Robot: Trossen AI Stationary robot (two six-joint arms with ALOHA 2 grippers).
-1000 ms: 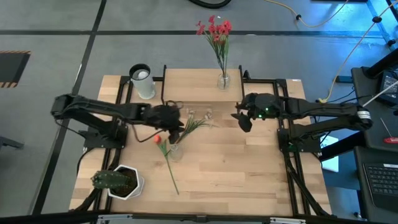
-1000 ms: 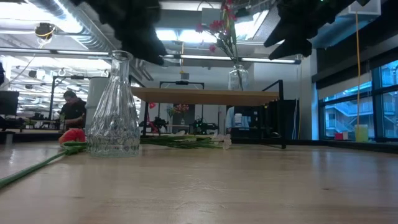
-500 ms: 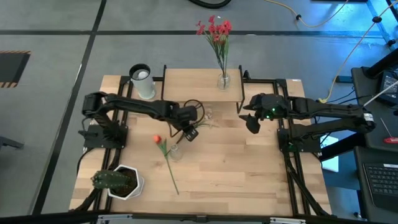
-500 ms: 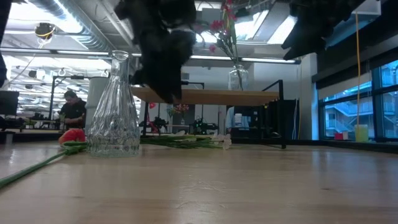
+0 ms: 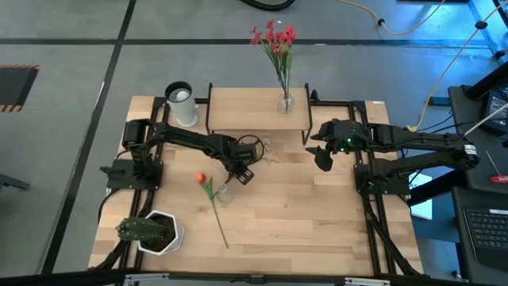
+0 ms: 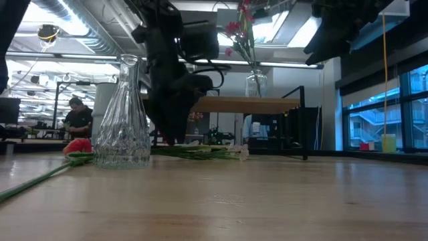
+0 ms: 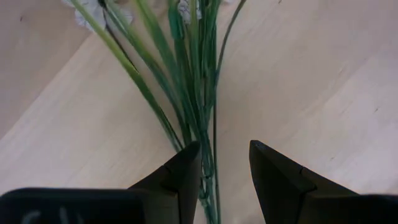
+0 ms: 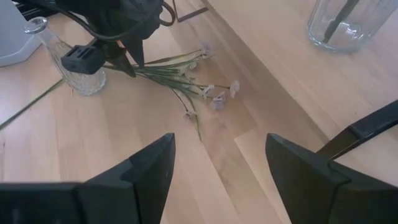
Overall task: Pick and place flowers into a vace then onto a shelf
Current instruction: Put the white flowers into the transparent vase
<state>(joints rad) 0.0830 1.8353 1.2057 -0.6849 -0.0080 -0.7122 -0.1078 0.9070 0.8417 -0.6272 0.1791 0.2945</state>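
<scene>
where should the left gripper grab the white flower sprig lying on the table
Grip the bunched green stems, not the white blossoms. The white flower sprig lies flat, so come from straight above; the left gripper already hangs open, straddling the stems.

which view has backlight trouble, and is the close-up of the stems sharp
Low view: bright ceiling lights and windows behind leave the left gripper a black silhouette, and the clear glass vase glints. Left wrist view: the green stems look fairly sharp between the open fingers, lit evenly.
</scene>
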